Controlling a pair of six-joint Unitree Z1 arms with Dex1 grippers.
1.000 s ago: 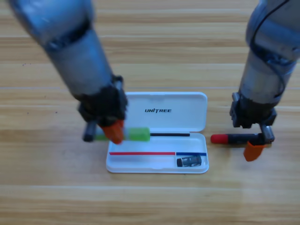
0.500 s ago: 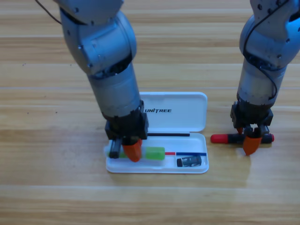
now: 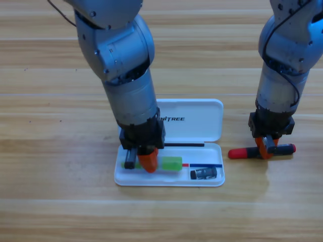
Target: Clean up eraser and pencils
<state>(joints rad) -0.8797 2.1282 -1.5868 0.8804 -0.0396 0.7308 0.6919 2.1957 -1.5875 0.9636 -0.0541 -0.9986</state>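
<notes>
Eraser (image 3: 203, 173) lies in the lower tray of the open white case (image 3: 202, 128), at its right end, so that item looks done. The left claw (image 3: 143, 162) points straight down from a near-vertical arm into the tray's left half, closed on the green pencil (image 3: 169, 163), probably to lay it flat there. The right claw (image 3: 266, 146), likewise pointing down, straddles the red-and-black pencil (image 3: 242, 152) lying on the bench (image 3: 50, 201) right of the case; I cannot tell whether it grips.
</notes>
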